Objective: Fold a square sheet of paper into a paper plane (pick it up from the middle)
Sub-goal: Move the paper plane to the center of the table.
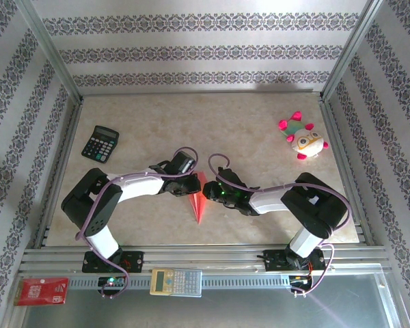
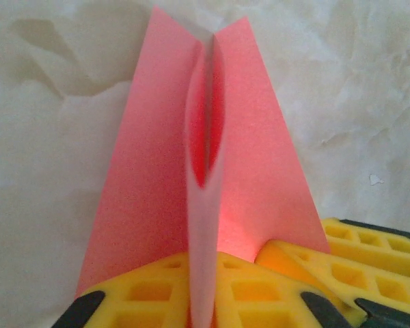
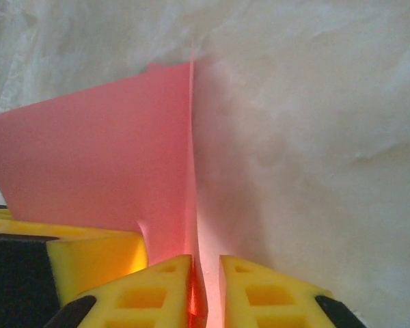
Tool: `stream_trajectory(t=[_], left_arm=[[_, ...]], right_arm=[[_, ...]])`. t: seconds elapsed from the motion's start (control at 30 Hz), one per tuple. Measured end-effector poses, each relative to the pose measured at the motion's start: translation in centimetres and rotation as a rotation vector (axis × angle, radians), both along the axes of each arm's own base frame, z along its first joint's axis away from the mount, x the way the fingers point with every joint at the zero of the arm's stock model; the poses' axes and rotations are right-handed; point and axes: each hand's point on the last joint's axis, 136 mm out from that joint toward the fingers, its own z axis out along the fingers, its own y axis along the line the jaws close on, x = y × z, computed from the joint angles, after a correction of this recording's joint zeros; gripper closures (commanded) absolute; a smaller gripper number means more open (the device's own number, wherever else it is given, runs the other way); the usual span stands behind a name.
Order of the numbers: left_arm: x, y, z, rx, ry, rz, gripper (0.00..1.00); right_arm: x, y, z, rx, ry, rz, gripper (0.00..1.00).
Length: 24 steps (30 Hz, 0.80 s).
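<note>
The salmon-pink sheet is folded into a narrow pointed paper plane at the table's middle, tip toward the near edge. My left gripper comes at it from the left. In the left wrist view its yellow fingers are shut on the upright centre fold, and the wings of the paper plane spread flat beyond. My right gripper faces it from the right. In the right wrist view the paper plane has its edge between my right fingers, touching only the left pad, with a slim gap to the other.
A black calculator lies at the back left and a pink-and-white plush toy at the back right. On the near rail sit a pale calculator and a red card. Metal frame posts border the table.
</note>
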Motion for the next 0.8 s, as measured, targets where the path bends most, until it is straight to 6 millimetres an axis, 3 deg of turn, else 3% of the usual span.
stream_trajectory(t=[0.2, 0.33, 0.5, 0.8], left_arm=[[1.1, 0.2, 0.9, 0.051, -0.040, -0.018, 0.91], [2.1, 1.2, 1.5, 0.097, -0.052, -0.028, 0.91], [5.2, 2.1, 1.6, 0.165, -0.057, -0.041, 0.89], [8.8, 3.1, -0.7, 0.264, 0.004, -0.079, 0.89]], right_arm=[[0.7, -1.2, 1.5, 0.046, -0.015, -0.022, 0.57], [1.4, -2.3, 3.9, 0.107, -0.057, -0.046, 0.56], [2.6, -4.1, 6.3, 0.155, -0.109, -0.088, 0.55], [2.8, -8.2, 5.2, 0.143, -0.086, -0.163, 0.55]])
